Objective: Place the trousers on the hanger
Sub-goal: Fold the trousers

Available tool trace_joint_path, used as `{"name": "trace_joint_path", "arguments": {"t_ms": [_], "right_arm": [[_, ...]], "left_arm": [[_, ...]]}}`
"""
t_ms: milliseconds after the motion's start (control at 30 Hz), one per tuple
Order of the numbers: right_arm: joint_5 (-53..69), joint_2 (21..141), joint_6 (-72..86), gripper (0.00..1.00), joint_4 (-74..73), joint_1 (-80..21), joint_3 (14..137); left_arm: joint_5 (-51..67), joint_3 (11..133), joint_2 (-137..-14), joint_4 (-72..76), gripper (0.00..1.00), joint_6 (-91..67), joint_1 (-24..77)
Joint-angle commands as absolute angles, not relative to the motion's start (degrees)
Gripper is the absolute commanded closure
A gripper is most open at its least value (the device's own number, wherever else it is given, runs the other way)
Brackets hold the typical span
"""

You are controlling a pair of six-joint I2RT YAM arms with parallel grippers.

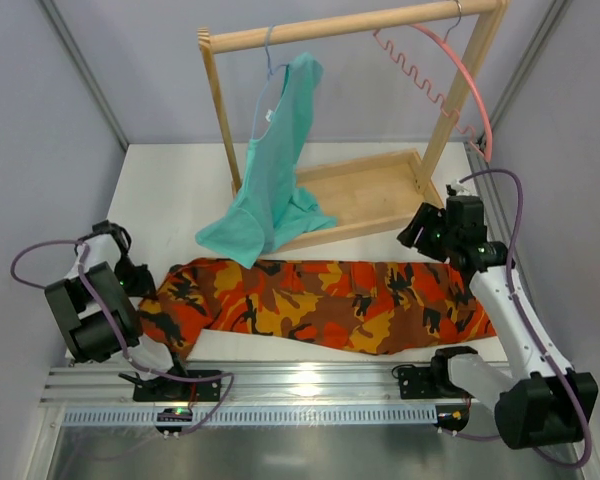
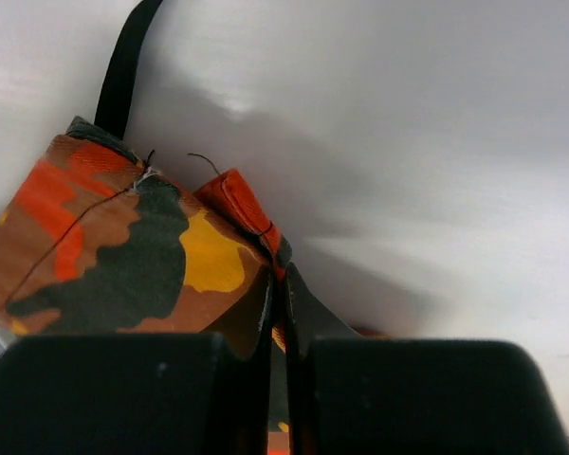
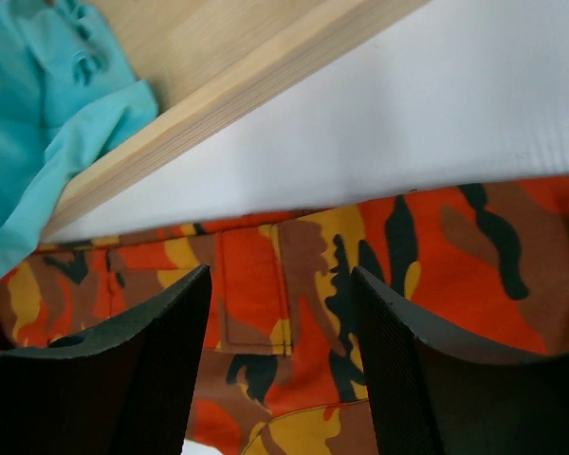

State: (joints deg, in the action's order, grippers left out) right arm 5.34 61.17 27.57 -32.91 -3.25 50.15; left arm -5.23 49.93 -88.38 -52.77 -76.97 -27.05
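The trousers [image 1: 320, 300] lie lengthwise across the near half of the white worktop [image 1: 180, 190], running from 9 o'clock to 3 o'clock. Their near edge runs close to the metal rail [image 1: 300, 385] at 6 o'clock. At 9 o'clock the left tool [image 1: 140, 282] sits low at the trousers' left end. Its jaws are pressed together on a fold of the camouflage cloth, which the left wrist view shows bunched against the fingers [image 2: 123, 398]. Beyond it, from 10 to 11 o'clock, bare white worktop stretches to the back wall, bounded on the right by the left post of the wooden rack [image 1: 350, 25].

At 12 o'clock a teal garment [image 1: 275, 170] hangs from a thin hanger [image 1: 269, 60] on the rack's rail. Its hem drapes over the front left corner of the tray [image 1: 380, 190] that forms the rack's base, and it reaches the trousers' far edge. The rest of the tray shows only wood.

At 1 o'clock the pink hanger [image 1: 460, 70] hangs by its metal hook from the rail's right end, well apart from the trousers. Its curved arm sweeps down outside the right post, close to the wall.

At 3 o'clock the right tool [image 1: 425, 235] hovers over the trousers' right end with jaws apart and nothing between the fingers [image 3: 161, 370]. Below them show camouflage cloth, a white strip of worktop, then the tray's front edge
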Motion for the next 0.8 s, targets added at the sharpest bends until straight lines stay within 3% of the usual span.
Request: {"name": "trace_joint_path", "arguments": {"t_ms": [0, 167, 333, 767], "right_arm": [[8.6, 55.5, 27.0, 0.37, -29.9, -6.1, 47.2], [12.7, 45.6, 31.1, 0.38, -24.6, -15.5, 38.4], [10.4, 44.4, 34.4, 0.38, -18.8, -24.4, 34.4], [6.9, 49.7, 33.9, 0.38, -20.8, -26.1, 37.3]], "left_arm": [[-16.0, 60.1, -86.6, -55.7, 1.00, -70.4, -25.8], [-30.5, 70.1, -85.6, -62.0, 0.99, -64.9, -21.9], [-34.4, 74.6, -84.1, -61.9, 0.99, -60.7, -18.7], [-35.5, 74.7, -94.7, -62.5, 1.00, -59.8, -11.3]]}}
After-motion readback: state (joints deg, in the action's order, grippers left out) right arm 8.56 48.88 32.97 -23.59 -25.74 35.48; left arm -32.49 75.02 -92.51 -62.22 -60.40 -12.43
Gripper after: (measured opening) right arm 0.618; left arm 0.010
